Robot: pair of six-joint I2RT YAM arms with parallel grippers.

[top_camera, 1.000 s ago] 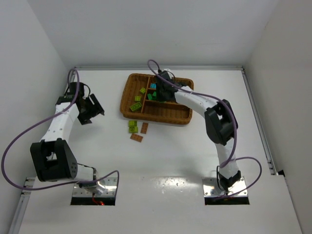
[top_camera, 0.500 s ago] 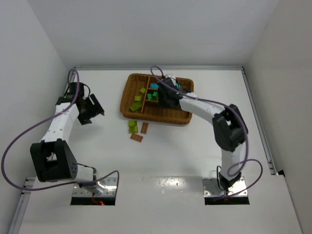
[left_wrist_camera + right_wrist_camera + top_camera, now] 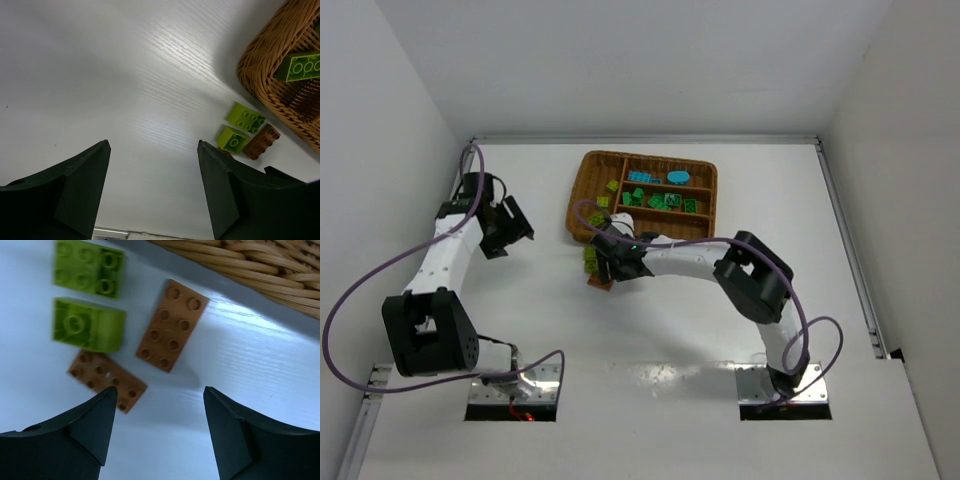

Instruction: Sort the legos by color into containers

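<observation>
Your right gripper (image 3: pixel 157 396) has left the tray (image 3: pixel 578 200) — jaws spread, empty — for brown legos (image 3: pixel 172 325) at its 7 o'clock; left gripper (image 3: pixel 152 150) open.

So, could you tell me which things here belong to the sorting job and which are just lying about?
Part of the job:
- yellow-green legos and brown legos, loose on the table
- wicker tray
- sorted legos in its compartments
- right gripper, open above the loose ones

Not part of it:
- purple cables
- metal base plates
- left gripper, open and off to the side
</observation>
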